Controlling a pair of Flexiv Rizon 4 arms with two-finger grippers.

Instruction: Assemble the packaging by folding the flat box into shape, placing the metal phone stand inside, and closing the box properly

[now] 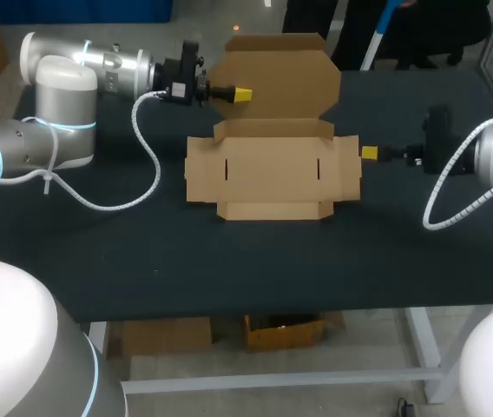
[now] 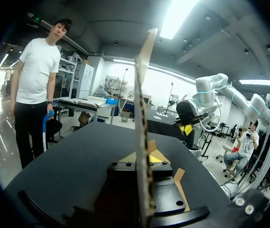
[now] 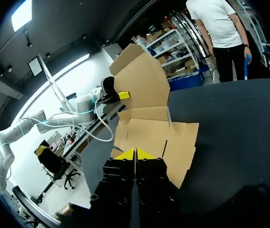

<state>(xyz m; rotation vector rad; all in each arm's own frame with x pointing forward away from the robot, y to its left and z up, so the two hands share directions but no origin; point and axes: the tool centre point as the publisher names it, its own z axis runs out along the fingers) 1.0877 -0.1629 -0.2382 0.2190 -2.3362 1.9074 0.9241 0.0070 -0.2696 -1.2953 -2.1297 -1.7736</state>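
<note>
- Our cardboard box sits mid tabletop. It is a plain brown corrugated die-cut blank, mostly still unfolded.
- The base panel is steeply tilted and has two short slots, a left slot and a right slot, one near each side.
- The left side flap and right side flap are raised off the tabletop. A narrow front strip with small corner tabs runs along the lower edge of the base panel.
- The lid panel at the far side is raised too. It is folded up along the rear crease and stands roughly upright, with chamfered top corners.
- Our left fingers come in from the left and are clenched on the left part of the lid panel, well above the tabletop. The left wrist view shows the cardboard edge-on between the two yellow tips, one tip on each face.
- Our right fingers sit well above the tabletop at the outer edge of the right side flap. They are pressed together with only a thin seam between the tips and hold nothing.
- We cannot tell whether the right tips actually touch the flap.
- In the right wrist view, the tilted panels are straight ahead of the right fingers and the raised lid panel stands beyond them.
</note>
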